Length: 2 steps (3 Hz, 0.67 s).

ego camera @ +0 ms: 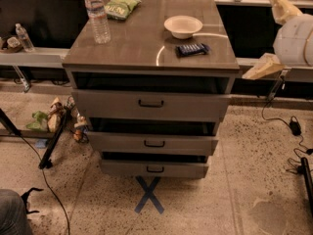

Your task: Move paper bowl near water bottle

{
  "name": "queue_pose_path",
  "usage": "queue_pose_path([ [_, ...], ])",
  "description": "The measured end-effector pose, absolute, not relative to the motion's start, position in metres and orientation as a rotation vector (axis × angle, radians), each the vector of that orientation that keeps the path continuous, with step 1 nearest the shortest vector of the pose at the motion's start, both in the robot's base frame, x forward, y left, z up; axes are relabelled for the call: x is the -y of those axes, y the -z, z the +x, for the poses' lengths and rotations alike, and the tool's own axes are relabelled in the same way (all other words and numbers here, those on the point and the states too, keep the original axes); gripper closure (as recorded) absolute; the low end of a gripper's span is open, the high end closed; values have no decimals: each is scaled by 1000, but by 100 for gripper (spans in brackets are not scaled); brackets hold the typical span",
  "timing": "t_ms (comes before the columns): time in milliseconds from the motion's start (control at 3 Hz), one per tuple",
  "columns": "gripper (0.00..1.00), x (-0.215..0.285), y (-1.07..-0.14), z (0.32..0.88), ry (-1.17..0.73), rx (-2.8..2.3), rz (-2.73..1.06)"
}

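The hand (pixel 259 37) hangs spread and empty, right of the table (pixel 122 58). The bowl (pixel 183 26) sits far right and the bottle (pixel 97 16) far left. Best to pinch the bowl's right rim, clear of the wrapper (pixel 193 49).

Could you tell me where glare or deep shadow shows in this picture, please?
Camera view: a thin curved glare streak lies on the cabinet top near the paper bowl; the open drawers are deeply shadowed; the gripper, open at the right edge, looks pale.
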<state>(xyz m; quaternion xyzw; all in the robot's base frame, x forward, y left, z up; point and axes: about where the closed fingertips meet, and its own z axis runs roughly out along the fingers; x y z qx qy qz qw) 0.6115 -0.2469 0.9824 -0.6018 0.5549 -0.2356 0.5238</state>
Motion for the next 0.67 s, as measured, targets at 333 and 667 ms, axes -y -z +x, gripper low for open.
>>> queue_pose_path([
  [333,0,261,-987,599,652,-1219,-1444],
  [667,0,258,-990,596,703,-1162,-1493],
])
